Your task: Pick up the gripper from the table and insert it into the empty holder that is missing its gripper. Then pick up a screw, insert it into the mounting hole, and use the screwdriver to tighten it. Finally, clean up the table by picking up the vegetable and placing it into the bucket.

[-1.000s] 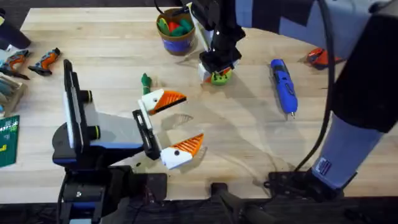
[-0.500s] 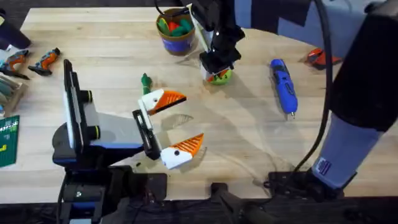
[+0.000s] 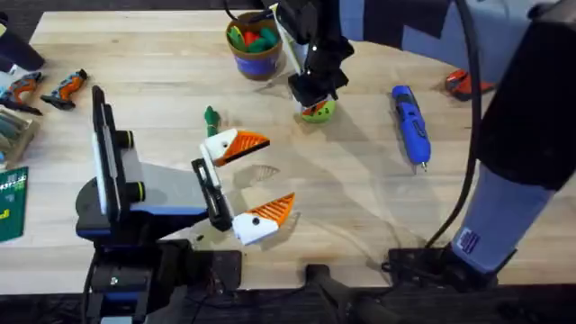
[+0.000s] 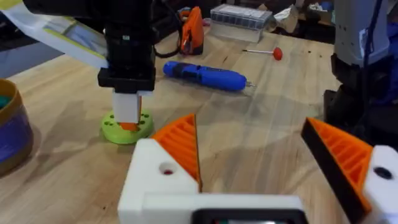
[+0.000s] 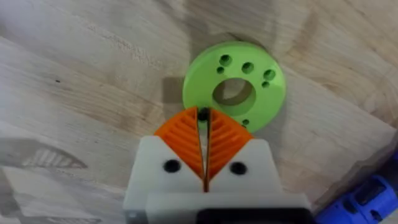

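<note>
- Where the right arm reaches across toward the far side of the bench, its pincer (image 5: 204, 134) hangs straight over a round green disc (image 3: 317, 111), the orange ribbed pads pressed together on a tiny dark screw (image 5: 202, 114) at their tips.
- That disc is bright green, flat, with a big centre hole and a ring of small holes around it; it lies flat on the wood.
- Just right of the disc, toward the far right corner, the screwdriver (image 3: 409, 123) lies on its side: chunky, blue, pen-shaped, with its thin metal bit pointing toward the near edge.
- A slim green vegetable (image 3: 211, 116) with a knobby end sits on the bench near the middle, just beyond the left arm's fingers.
- At the far edge stands the bucket (image 3: 255, 56), blue-sided with a tan rim; red, green and orange toys are heaped inside it.
- The left pincer (image 3: 248, 180) rests low over the middle of the bench, spread wide open, each white holder (image 4: 155, 180) carrying an orange wedge tip with a black face; nothing sits between them.
- Small orange-and-black tools (image 3: 43, 88) lie by the far left corner, and a red-orange item (image 3: 464, 84) sits beyond the screwdriver near the right edge.
</note>
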Tool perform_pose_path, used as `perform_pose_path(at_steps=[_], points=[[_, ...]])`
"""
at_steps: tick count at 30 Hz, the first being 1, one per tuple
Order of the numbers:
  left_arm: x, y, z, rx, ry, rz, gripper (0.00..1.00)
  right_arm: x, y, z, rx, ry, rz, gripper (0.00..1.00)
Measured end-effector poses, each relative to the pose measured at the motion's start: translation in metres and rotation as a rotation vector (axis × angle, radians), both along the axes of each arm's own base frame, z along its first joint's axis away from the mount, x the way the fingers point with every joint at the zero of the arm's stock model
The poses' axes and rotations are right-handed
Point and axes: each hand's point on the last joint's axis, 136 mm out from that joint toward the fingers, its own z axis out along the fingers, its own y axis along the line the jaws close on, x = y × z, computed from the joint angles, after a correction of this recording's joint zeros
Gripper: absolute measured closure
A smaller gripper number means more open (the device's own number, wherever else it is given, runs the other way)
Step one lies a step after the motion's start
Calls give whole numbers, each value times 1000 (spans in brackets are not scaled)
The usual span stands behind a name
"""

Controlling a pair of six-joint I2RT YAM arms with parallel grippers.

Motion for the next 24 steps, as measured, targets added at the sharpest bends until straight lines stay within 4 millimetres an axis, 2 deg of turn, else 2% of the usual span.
perform_pose_path(at_steps=[3, 19, 24], points=[[0, 0, 0, 0, 0, 0, 15, 0, 0, 0, 0, -2, 1, 991], [0, 0, 0, 0, 0, 0, 15, 1, 0, 0, -3, -5, 2, 994], [0, 0, 0, 0, 0, 0, 14, 3, 1, 8, 1, -16, 2, 994]])
